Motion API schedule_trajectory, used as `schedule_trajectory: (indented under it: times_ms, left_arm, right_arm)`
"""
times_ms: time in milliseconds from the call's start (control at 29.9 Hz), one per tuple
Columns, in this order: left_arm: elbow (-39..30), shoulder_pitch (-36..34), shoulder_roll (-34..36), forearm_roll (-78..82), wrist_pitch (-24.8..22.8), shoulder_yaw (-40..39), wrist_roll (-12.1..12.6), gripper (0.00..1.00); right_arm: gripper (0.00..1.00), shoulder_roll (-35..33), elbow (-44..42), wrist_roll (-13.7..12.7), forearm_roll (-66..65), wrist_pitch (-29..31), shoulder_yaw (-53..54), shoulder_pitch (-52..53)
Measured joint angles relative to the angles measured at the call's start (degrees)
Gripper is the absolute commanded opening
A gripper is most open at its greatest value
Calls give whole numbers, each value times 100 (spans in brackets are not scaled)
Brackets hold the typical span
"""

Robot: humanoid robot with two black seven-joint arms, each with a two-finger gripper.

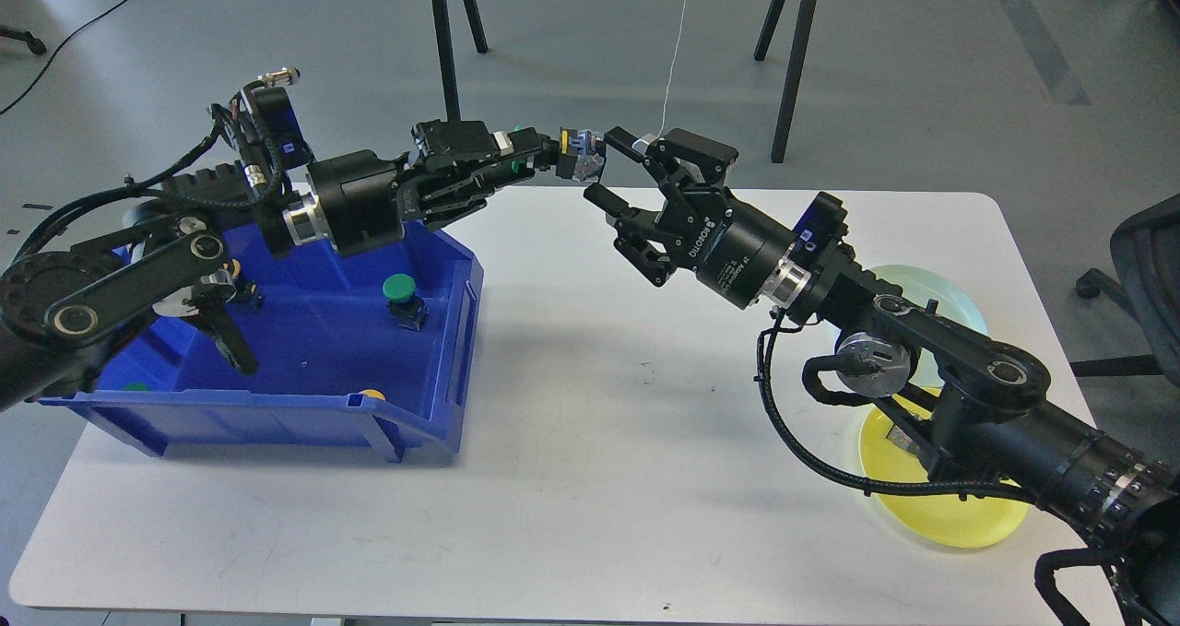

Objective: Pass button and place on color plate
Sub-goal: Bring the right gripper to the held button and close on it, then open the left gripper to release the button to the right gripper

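Our left gripper (544, 156) is closed on a small push button with a green cap and a black-and-blue body (573, 156), holding it level above the far edge of the white table (590, 442). The green cap shows between our fingers, while the blue and black body sticks out past the fingertips toward our other arm.

Our right gripper (610, 167) has its jaws spread wide, one finger above and one below the protruding body of the button; we cannot tell whether either finger touches it.

In the blue plastic bin (424, 414) on the left side of the table lies another green-capped button (403, 299), with a yellow cap (372, 394) showing at the front wall and a green one (136, 387) at the bin's near left corner.

Under our right arm sit a translucent yellow round plate (940, 515) and, further back, a pale green round plate (959, 303), both partly hidden by the arm.
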Motion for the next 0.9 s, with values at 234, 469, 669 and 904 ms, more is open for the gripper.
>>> schedule_trajectory:
  times_ms: [234,469,669,904]
  left_arm:
    - [10,0,0,0,0,0,0,6]
    - [10,0,0,0,0,0,0,6]
    - [11,0,0,0,0,0,0,6]
    - [11,0,0,5,1,0,0,6]
  right_arm:
    - [64,133,-143,0,-4,0,7,15]
    - [62,347,-287,0,-11,0,25,74]
    - [58,399,-344,0,-11,0,64,113]
    - [51,455,-372,0,-11,0,87,132]
